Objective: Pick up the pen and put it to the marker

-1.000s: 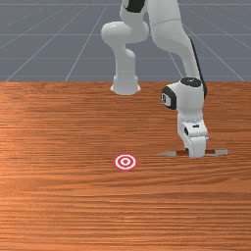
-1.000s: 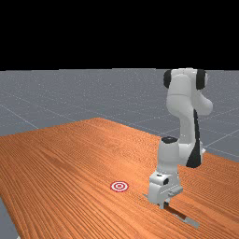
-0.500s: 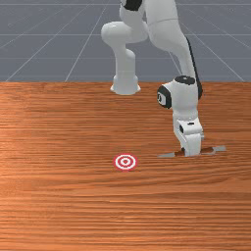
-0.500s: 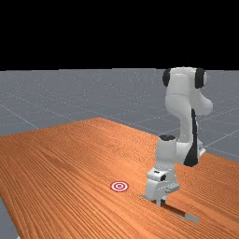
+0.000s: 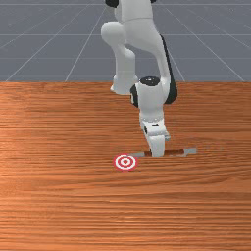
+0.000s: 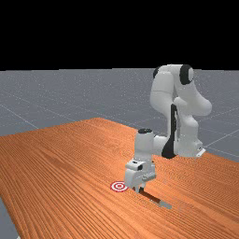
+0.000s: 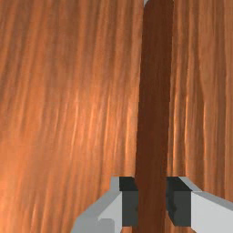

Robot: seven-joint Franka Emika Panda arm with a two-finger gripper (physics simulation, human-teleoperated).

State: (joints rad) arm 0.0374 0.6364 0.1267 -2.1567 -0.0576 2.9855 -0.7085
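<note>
Reading from the front view's left to right, you have the following before you.

Item: one marker (image 5: 125, 162), round, ringed in red and white, flat on the orange-brown table (image 5: 59, 196). Behind it, at the table's far side, stands the white arm base (image 5: 125, 84).

Item: one pen (image 5: 174, 152), brown in the body, lying crosswise. Its grey pointed tip (image 5: 137, 155) comes right up to the marker's rim on the arm's side; you cannot tell whether it overlaps the rim. The far view likewise gives you the marker to the left of the pen.

Item: one gripper (image 5: 157, 154), pointing down at the pen, nearer its tip than its other end. In the wrist view you find the two fingers (image 7: 129, 202) parted by the pen's width, a dark pad against each side of the brown body, so your grip is closed on it.

Item, rightmost: the pen's blunt grey end (image 5: 190, 151), well apart from the marker. Whether the pen touches the wood, you cannot tell.
</note>
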